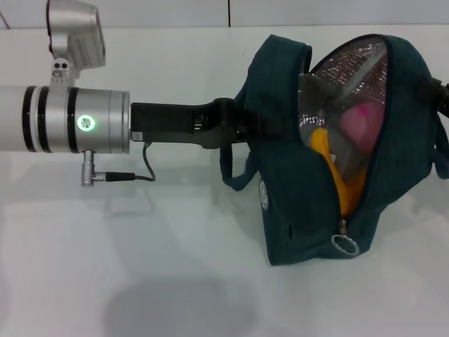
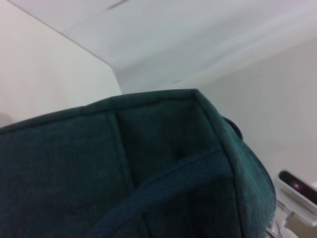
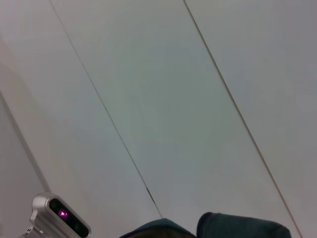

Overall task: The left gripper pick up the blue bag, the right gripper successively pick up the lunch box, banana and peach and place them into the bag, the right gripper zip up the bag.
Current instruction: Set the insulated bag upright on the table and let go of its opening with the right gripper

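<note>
Blue bag is sitting upright on the white table, long axis running away from the robot, its unzipped mouth facing the head camera and tilting up. Zipper pull ring is hanging at the low end of the opening. Inside the bag, the banana is lying steeply along the zipper edge, the pink peach just above it, the clear lunch box against the silver lining.

Left gripper is reaching level to the bag's side, touching it; fingers hidden by fabric, can't tell apart or clamped. Left wrist view is showing bag fabric.

Right gripper is showing dark at the bag's far side; state can't tell.
</note>
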Controlling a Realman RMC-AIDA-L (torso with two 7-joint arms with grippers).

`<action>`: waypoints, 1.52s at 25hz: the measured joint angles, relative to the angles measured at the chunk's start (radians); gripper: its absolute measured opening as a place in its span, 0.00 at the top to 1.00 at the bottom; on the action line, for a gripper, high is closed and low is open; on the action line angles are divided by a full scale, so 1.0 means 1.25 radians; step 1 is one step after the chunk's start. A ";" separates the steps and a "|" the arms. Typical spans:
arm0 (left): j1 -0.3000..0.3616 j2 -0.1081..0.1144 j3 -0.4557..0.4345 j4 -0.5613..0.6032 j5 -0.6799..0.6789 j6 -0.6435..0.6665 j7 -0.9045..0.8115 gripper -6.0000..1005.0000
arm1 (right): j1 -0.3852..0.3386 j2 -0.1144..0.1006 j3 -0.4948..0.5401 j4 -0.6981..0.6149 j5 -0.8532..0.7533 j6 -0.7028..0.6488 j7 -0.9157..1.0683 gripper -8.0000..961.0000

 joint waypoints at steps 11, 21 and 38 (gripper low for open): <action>0.032 0.015 -0.004 0.006 0.005 -0.013 0.000 0.96 | 0.022 0.000 -0.008 0.031 -0.001 -0.027 -0.006 0.94; 0.041 0.026 -0.011 0.008 -0.012 0.009 0.001 0.96 | 0.063 0.002 -0.008 0.040 0.004 -0.034 -0.007 0.94; 0.067 0.042 -0.016 0.005 -0.030 0.009 0.002 0.96 | 0.172 0.000 -0.008 0.176 -0.010 -0.026 -0.028 0.94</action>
